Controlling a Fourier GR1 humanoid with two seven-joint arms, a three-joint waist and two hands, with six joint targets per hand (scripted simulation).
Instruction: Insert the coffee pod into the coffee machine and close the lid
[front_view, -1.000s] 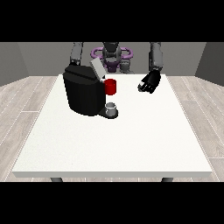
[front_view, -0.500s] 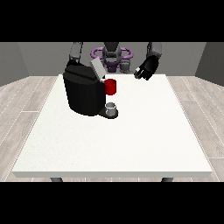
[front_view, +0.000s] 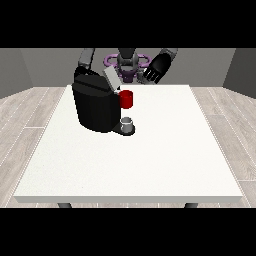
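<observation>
White table (front_view: 150, 165): bears a black coffee machine (front_view: 95, 106) at its far left part, lid (front_view: 111, 79) tilted up. Red thing at the machine (front_view: 126, 99): on its right side in the view. Grey thing (front_view: 128, 123): on the machine's base, below the red thing; cannot tell if it is the pod. Hand at the view's right (front_view: 156, 67): raised beyond the machine, fingers loosely spread, holding nothing. Other hand: hidden behind the machine.

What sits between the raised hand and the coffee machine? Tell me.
In the front view, only open air separates the hand at the view's right from the coffee machine.
</observation>
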